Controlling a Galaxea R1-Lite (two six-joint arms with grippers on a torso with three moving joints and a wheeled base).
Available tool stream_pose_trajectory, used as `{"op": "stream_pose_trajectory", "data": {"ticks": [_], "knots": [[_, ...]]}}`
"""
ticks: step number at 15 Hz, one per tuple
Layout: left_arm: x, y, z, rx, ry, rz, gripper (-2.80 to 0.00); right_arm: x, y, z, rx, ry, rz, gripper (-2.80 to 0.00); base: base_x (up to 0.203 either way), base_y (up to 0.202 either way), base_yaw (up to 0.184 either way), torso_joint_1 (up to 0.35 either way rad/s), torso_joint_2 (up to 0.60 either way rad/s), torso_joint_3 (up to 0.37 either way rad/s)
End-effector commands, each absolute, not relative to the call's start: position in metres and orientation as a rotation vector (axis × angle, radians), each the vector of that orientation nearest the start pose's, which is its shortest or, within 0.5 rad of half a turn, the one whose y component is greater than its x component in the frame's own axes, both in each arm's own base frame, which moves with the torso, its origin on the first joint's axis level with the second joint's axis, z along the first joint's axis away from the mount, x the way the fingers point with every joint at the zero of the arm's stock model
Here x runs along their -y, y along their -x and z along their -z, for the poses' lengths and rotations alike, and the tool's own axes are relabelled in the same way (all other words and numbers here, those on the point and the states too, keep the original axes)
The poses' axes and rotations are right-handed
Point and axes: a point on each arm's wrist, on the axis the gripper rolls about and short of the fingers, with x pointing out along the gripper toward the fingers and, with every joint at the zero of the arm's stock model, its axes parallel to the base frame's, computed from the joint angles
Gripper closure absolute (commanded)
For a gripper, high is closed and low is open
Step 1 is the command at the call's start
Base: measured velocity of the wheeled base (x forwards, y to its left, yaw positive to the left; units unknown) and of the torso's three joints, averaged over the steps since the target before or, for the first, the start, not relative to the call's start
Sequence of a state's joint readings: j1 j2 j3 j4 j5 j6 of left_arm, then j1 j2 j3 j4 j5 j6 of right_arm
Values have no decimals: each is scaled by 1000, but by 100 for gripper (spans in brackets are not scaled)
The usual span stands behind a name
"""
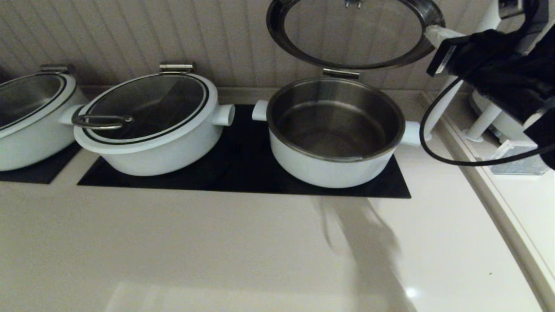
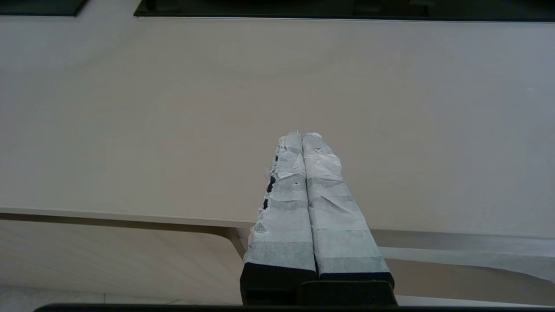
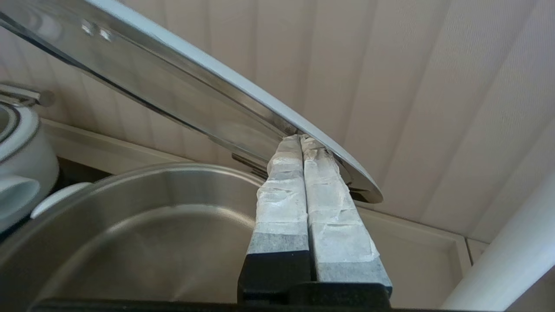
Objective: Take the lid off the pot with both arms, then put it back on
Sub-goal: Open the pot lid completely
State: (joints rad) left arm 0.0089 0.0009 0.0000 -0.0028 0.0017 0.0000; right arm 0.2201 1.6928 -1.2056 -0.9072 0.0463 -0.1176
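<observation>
The pot (image 1: 334,130) stands open on the right of the black cooktop (image 1: 243,177), its steel inside bare. The lid (image 1: 347,34) is swung up nearly upright behind it, above the steel hinge clip (image 1: 341,73). My right gripper (image 1: 433,32) is shut, and its taped tips press against the underside of the lid's right rim. In the right wrist view the gripper (image 3: 302,138) touches the lid's edge (image 3: 195,99) above the pot (image 3: 130,225). My left gripper (image 2: 302,135) is shut and empty above the pale counter near its front edge. It does not show in the head view.
A twin white pot (image 1: 147,121) with its lid on stands to the left, and a third pot (image 1: 30,117) at the far left. A panelled wall is close behind. A white post (image 1: 446,99) and a loose black cable (image 1: 433,143) are at the right.
</observation>
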Motion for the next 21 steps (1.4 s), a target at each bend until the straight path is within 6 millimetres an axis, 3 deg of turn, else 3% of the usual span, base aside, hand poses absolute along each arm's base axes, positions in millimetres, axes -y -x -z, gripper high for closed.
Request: {"op": "stream_pose_trajectory", "data": {"ticks": [1, 11, 15, 21], "knots": [[0, 23, -76, 3, 0, -11, 0, -70, -318, -322, 432, 82, -235, 0, 0, 0, 0, 0, 0, 0], [0, 23, -76, 3, 0, -12, 0, -68, -319, -347, 515, 81, -237, 0, 0, 0, 0, 0, 0, 0], [0, 23, -76, 3, 0, -11, 0, -67, -318, -338, 483, 84, -240, 0, 0, 0, 0, 0, 0, 0], [0, 23, -76, 3, 0, -11, 0, -63, -297, -318, 389, 102, -254, 0, 0, 0, 0, 0, 0, 0]]}}
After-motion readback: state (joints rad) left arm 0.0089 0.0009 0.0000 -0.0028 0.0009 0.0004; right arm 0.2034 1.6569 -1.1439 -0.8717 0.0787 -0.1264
